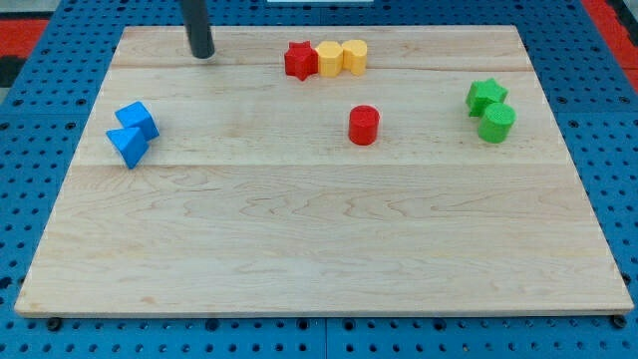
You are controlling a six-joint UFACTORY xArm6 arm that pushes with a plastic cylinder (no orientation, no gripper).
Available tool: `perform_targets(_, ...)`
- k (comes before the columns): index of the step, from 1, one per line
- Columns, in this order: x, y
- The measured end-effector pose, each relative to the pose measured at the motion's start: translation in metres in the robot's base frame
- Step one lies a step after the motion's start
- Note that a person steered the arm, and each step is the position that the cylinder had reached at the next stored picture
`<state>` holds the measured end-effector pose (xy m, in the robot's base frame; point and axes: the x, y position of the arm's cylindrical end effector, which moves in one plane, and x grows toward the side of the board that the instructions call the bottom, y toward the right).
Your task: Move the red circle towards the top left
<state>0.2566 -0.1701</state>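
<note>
On the wooden worktop (299, 249), at the view's left, a blue cube (137, 119) touches a blue triangular block (128, 147) just below it. My tip (202, 55) rests near the top edge, touching no block; no pincer is fitted, so nothing is held. Along the top stand a red star (299, 60), a yellow block (329, 58) and a yellow heart (354, 55), in contact. The red circle (364, 126) lies near centre, well apart from my tip, toward the view's lower right of it. At right, a green star (486, 96) touches a green cylinder (496, 123).
</note>
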Motion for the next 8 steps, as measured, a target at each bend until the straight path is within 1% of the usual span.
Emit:
perform_targets(1, 0.035, 0.017)
perform_targets(2, 0.077, 0.057)
perform_targets(3, 0.131, 0.104)
perform_targets(4, 0.181, 0.168)
perform_targets(5, 0.188, 0.233)
perform_targets(6, 0.167, 0.25)
perform_targets(7, 0.137, 0.239)
perform_targets(8, 0.12, 0.212)
